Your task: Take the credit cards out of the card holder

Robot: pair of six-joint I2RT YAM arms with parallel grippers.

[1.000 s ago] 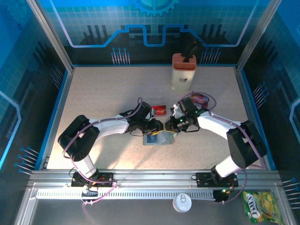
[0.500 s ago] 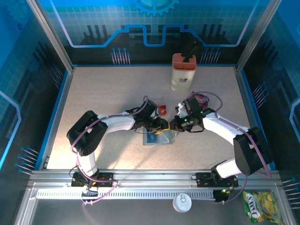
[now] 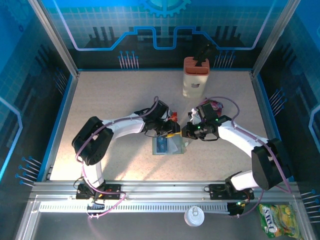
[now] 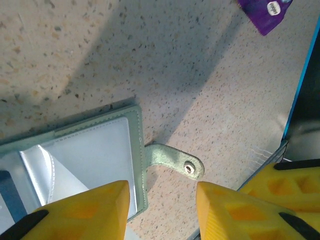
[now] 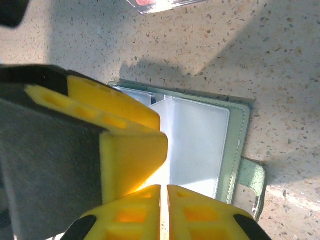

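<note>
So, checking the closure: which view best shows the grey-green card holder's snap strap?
Left wrist: the grey-green snap strap curls up off the table, its metal stud clear. Right wrist shows it beside the card holder, stud unclear; top external, too small to tell.

The card holder point(image 4: 95, 150) is partly covered by the left gripper point(image 4: 162, 200) and leaves the frame; ahead, the purple packet point(image 4: 265, 11) is cropped.

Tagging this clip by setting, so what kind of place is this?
Likely a robotics lab test booth: a left arm and right arm bolted to a metal rail, a speckled table walled by blue printed panels.
</note>
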